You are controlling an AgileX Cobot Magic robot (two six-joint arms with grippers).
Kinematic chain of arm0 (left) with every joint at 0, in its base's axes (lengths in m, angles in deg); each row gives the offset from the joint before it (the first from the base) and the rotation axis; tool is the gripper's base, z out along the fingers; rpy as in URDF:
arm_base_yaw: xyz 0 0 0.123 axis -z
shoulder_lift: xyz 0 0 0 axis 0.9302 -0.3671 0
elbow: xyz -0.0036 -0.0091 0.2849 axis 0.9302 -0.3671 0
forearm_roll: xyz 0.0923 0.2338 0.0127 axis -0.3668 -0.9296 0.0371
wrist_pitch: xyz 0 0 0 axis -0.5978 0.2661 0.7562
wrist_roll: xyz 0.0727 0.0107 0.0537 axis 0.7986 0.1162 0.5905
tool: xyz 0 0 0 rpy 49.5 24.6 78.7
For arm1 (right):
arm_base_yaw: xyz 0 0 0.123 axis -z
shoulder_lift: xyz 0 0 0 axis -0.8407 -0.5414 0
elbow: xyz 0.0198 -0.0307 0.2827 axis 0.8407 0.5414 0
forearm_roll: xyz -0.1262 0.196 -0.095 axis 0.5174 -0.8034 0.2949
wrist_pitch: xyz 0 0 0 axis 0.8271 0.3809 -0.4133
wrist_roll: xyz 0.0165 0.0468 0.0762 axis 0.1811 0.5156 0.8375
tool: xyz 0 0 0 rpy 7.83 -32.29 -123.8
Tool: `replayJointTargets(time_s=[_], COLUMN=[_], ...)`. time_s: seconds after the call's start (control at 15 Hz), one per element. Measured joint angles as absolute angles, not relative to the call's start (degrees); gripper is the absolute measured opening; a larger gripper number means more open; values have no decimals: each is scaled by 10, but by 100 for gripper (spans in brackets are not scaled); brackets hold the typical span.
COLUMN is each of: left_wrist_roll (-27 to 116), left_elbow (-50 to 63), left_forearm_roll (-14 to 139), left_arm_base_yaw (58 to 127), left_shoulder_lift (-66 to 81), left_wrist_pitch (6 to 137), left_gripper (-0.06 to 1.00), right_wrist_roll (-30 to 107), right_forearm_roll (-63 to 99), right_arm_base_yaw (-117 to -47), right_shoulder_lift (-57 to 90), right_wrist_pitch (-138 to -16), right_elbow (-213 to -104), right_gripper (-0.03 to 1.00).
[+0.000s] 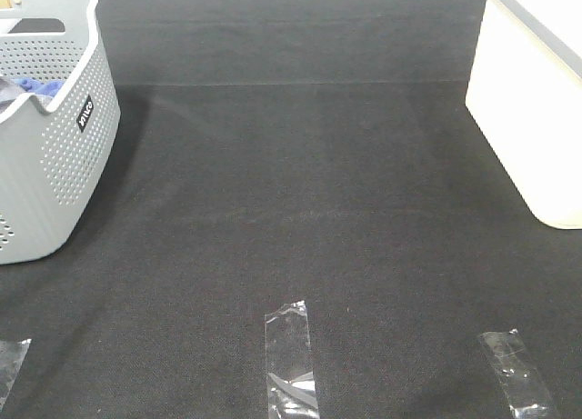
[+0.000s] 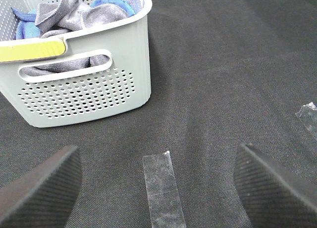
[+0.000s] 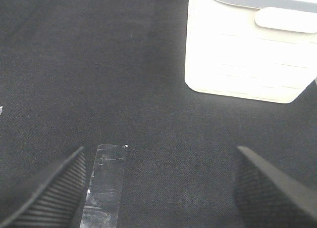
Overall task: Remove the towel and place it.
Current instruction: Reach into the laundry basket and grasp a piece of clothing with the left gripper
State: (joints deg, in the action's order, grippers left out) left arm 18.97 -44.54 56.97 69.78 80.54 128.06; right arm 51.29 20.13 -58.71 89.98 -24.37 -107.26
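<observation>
The greyish-purple towel (image 2: 69,13) lies crumpled inside the grey perforated basket (image 2: 89,89), on top of a bright blue cloth (image 2: 114,3). In the exterior high view the basket (image 1: 55,146) stands at the far left and only a dark sliver of the towel (image 1: 7,94) and some blue cloth (image 1: 41,87) show over its rim. My left gripper (image 2: 157,188) is open and empty above the black mat, short of the basket. My right gripper (image 3: 158,188) is open and empty above the mat. Neither gripper shows in the exterior high view.
A white bin (image 1: 536,101) stands at the right edge of the black mat; it also shows in the right wrist view (image 3: 247,45). Strips of clear tape (image 1: 291,360) lie on the mat near the front edge, another at the right (image 1: 516,374).
</observation>
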Motion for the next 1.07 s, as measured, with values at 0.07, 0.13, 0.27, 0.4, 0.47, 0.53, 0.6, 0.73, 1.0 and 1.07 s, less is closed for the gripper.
replayJointTargets(time_s=[0.07,0.13,0.27,0.4,0.47,0.53,0.6,0.73,1.0,1.07], left_wrist_roll=[190,190,190,190,190,190,190,190,190,190], left_elbow=[-445,-445,-445,-445,-445,-445,-445,-445,-445,-445], left_forearm_roll=[570,570,570,570,570,570,570,570,570,570], left_arm_base_yaw=[698,698,698,698,698,698,698,698,698,698], left_shoulder_lift=[805,805,805,805,805,805,805,805,805,805], left_wrist_pitch=[1281,1281,1281,1281,1281,1281,1281,1281,1281,1281], left_gripper=[80,80,80,80,80,80,80,80,80,80], right_wrist_roll=[513,513,513,513,513,513,513,513,513,513], right_forearm_roll=[201,201,201,201,201,201,201,201,201,201], right_arm_base_yaw=[-587,-587,-587,-587,-587,-587,-587,-587,-587,-587], right_shoulder_lift=[900,900,900,900,900,900,900,900,900,900], right_wrist_pitch=[-244,-244,-244,-244,-244,-244,-244,-244,-244,-244], right_elbow=[-1073,-1073,-1073,-1073,-1073,-1073,-1073,-1073,-1073,-1073], right_gripper=[75,75,75,75,75,75,75,75,75,75])
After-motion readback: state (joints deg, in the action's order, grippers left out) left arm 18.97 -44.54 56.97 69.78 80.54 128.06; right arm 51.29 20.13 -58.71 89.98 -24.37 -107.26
